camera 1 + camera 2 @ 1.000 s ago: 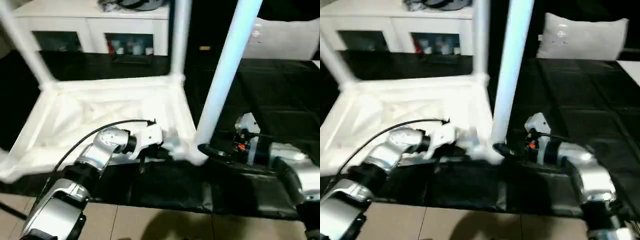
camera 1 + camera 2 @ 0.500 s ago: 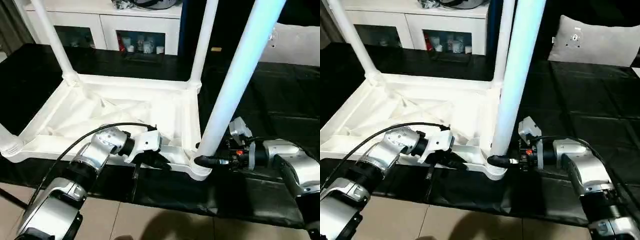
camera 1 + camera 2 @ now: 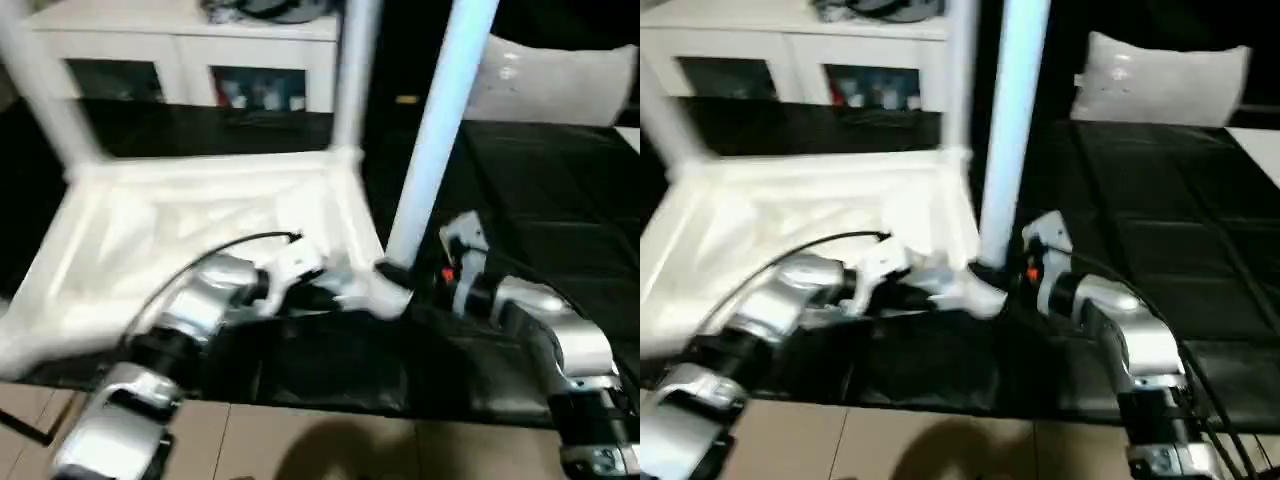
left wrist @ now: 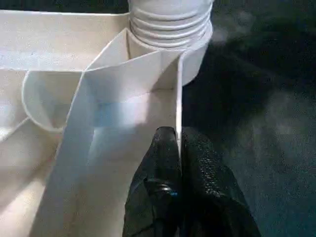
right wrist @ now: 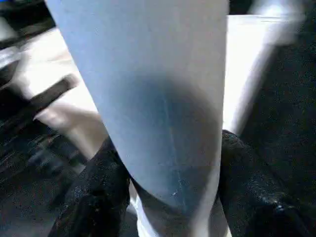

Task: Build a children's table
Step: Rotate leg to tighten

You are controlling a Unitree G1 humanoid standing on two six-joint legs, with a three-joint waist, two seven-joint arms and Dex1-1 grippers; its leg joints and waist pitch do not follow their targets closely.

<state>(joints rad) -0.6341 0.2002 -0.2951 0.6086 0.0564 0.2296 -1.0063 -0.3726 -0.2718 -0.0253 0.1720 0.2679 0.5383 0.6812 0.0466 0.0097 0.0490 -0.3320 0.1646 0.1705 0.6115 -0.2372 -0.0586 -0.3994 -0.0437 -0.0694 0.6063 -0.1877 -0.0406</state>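
The left pincer (image 4: 178,148) is pinched tight on the thin side wall of the upturned children's table (image 3: 190,215), one black finger (image 4: 160,168) inside the wall and the other outside it. Just beyond its tips along that wall stands the near corner socket (image 4: 170,29), with the threaded foot of a leg seated in it. The left forearm reaches in from the robot's left, bent at the elbow, wrist turned inward toward the table's near edge.

The right pincer (image 5: 170,163) clasps the foot of the near leg (image 3: 440,120) from the opposite side, a finger (image 5: 96,192) on either flank of the round shaft, close above the socket. The right arm comes in from the robot's right, forearm angled inward across the black mat (image 3: 540,190).

The table lies underside up on that mat, ribbed hollow showing. Past the pincers, two more legs (image 3: 355,75) rise from the far corners. Farther off stand a white cabinet (image 3: 180,50) with glass doors and a grey pillow (image 3: 1165,75).
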